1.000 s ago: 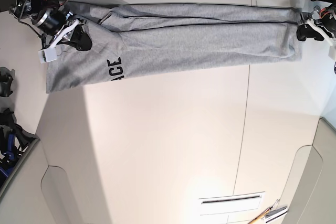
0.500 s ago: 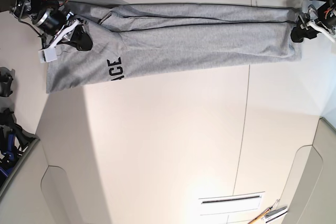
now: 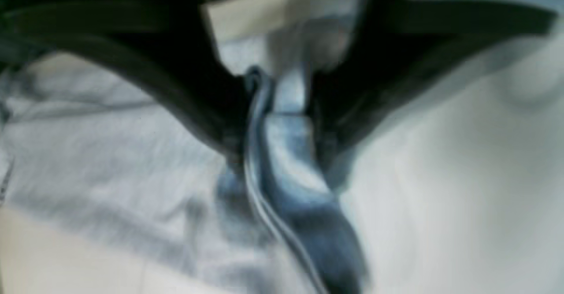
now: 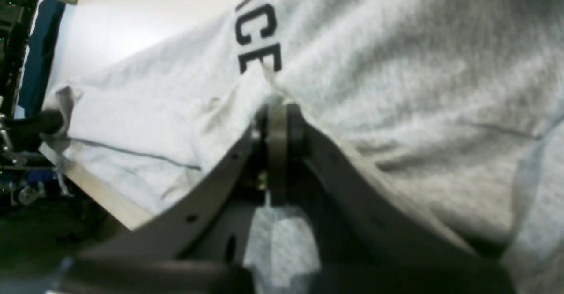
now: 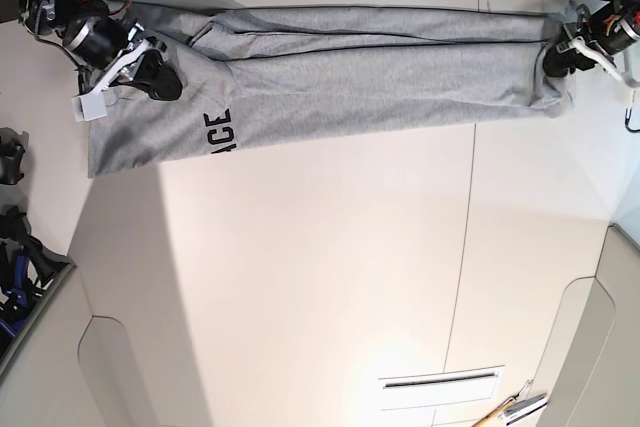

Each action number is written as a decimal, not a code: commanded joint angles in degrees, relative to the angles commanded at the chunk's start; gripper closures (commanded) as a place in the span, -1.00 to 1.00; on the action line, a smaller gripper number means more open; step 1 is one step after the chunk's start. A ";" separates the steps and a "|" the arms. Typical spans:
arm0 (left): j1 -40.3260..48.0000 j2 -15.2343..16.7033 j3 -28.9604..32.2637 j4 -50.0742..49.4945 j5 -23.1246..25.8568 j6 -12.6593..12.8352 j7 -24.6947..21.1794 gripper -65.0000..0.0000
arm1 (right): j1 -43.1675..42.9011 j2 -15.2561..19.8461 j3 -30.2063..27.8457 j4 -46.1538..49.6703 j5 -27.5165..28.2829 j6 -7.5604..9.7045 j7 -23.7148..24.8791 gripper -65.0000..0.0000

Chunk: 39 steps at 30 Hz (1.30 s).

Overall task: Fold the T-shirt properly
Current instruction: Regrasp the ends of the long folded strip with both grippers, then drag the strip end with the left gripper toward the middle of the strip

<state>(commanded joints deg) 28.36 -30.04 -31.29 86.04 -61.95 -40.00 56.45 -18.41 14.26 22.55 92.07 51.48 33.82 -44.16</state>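
Lengthwise along the far edge of the table (image 5: 320, 277) lies the folded T-shirt (image 5: 350, 77), stretched between both arms: the right claw (image 5: 160, 80) pinches its lettered end, the left claw (image 5: 556, 58) pinches the opposite edge.

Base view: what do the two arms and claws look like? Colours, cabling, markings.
Both claws are black-tipped with white finger brackets: the right claw carries a silver cylindrical wrist segment and a small white block; the left claw has white brackets too. Red and black wires run loose behind both arms. No markings are readable.
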 joint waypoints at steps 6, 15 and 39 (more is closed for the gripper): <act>-6.62 -0.02 0.00 0.00 0.74 0.00 -0.74 1.00 | 0.00 0.00 4.68 5.64 -0.02 0.00 0.00 1.00; -21.90 -1.01 1.44 -0.02 16.85 0.00 -8.09 1.00 | 0.92 0.09 15.34 8.55 0.17 -0.02 -0.87 1.00; -31.19 -4.09 15.98 16.65 21.88 7.55 -3.89 1.00 | 0.74 0.15 15.76 8.55 0.15 -0.04 -2.16 1.00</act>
<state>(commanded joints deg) -2.83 -34.13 -15.31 102.69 -40.07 -32.45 52.56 -17.67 14.41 38.30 100.62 51.64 33.78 -46.33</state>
